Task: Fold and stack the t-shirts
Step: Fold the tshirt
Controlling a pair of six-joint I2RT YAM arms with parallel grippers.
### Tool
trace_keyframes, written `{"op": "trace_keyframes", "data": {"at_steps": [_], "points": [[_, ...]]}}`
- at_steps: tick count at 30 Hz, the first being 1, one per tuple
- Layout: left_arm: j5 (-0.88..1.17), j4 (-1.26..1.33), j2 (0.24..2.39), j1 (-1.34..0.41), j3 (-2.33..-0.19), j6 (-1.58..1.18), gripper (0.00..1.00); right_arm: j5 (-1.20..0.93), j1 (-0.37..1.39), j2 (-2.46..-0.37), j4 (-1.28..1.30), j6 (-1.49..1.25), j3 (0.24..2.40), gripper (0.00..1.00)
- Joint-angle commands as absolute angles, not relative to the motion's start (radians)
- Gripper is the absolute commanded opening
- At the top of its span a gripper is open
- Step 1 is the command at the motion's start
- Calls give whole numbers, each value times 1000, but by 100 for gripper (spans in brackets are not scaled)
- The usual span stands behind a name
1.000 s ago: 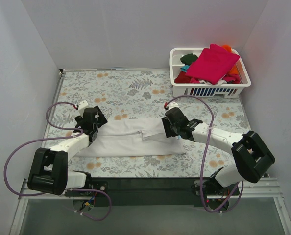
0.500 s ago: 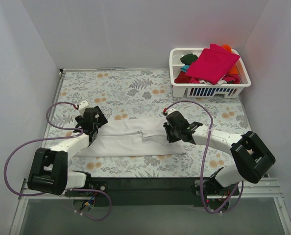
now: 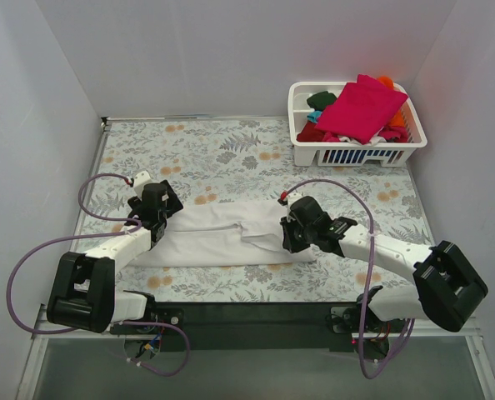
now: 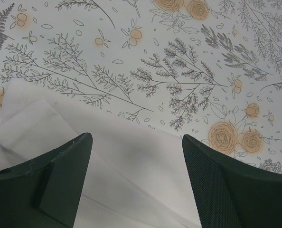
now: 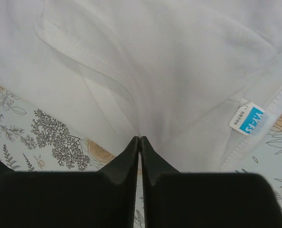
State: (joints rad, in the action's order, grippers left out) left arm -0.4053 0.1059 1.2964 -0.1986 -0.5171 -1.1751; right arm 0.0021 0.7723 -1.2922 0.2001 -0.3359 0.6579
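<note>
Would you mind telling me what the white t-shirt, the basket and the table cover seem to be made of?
The white t-shirt looks like soft matte cotton knit: creases, stitched hems, sewn label. The basket seems rigid white plastic, given its moulded slats. The table cover is a flat floral print, vinyl or cloth; unclear.

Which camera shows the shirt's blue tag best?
The right wrist view: the blue tag is close and clear on the white shirt. It can't be made out from the top; the left wrist shows only plain cloth.
</note>
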Motion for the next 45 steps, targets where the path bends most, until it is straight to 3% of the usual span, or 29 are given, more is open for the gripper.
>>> {"op": "trace_keyframes", "data": {"at_steps": [1,15,16,19,27,37,45], "points": [[-411,115,1262,-202,-528,-1167,71,-64,795,-1282,179,-324,641,1],[-423,115,1267,-201,-526,-1164,71,-120,841,-1327,270,-273,663,2],[-422,117,1269,-202,-528,-1163,71,-109,841,-1318,281,-273,664,13],[-410,117,1270,-202,-529,-1163,71,-87,841,-1284,287,-279,672,31],[-393,124,1284,-229,-537,-1160,70,130,830,-1198,287,-313,748,43],[-247,216,1295,-285,-522,-1129,70,205,765,-1423,196,-307,854,44],[-207,218,1439,-347,-567,-1149,70,216,739,-1627,175,-295,946,44]]}}
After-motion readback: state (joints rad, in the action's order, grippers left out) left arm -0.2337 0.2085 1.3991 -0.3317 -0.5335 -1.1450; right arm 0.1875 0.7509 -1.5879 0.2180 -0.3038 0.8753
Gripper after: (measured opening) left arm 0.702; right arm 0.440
